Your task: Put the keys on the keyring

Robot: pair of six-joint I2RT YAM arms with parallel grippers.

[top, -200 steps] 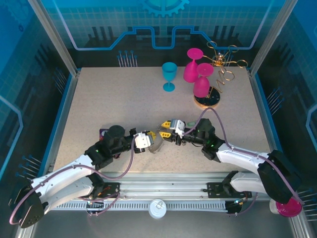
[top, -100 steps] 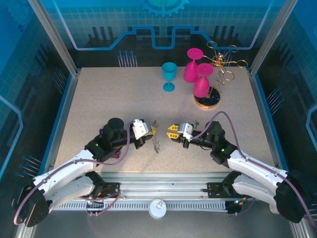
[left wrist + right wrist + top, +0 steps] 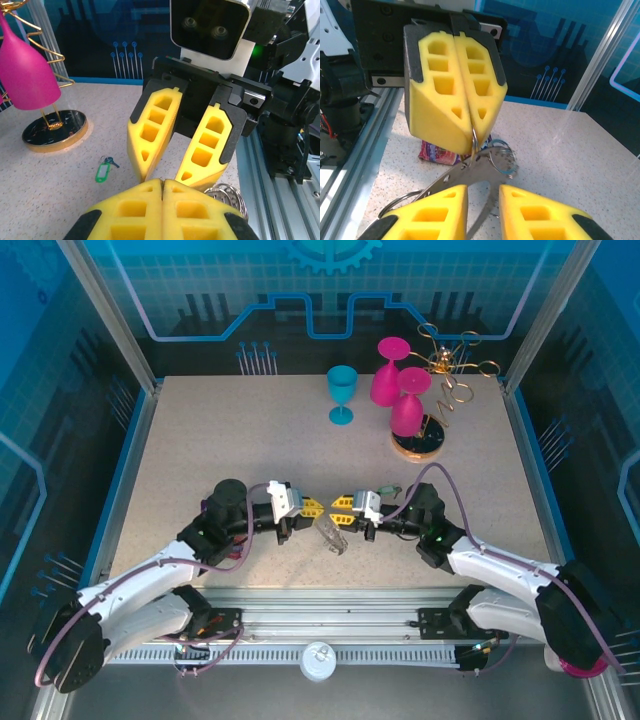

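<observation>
The left gripper (image 3: 308, 508) is fully closed, its two yellow fingers (image 3: 455, 85) pressed flat together and pinching the rim of the keyring (image 3: 462, 175). The ring hangs from that pinch, tilted, clear of the counter (image 3: 230, 440), a little in from the near edge and about midway between the left and right edges.

The right gripper (image 3: 342, 508) faces the left one tip to tip. Its jaws stand partly apart, with a clear gap between them. In the right wrist view the ring's flat grey band runs down into that gap. I cannot tell whether either finger touches the ring.

A cluster of silvery wire loops (image 3: 502, 156) sits on the ring's rim just beside the pinch.

The green key (image 3: 103, 171) lies flat on the counter, apart from both grippers, on the near side of the gold stand's dark round base (image 3: 54, 131), which is toward the far right corner. A small dark piece lies against the key's top end, too small to tell what it is. A pink glass (image 3: 27, 75) hangs upside down on the stand. A purple packet (image 3: 436, 151) lies on the counter behind the left gripper.
</observation>
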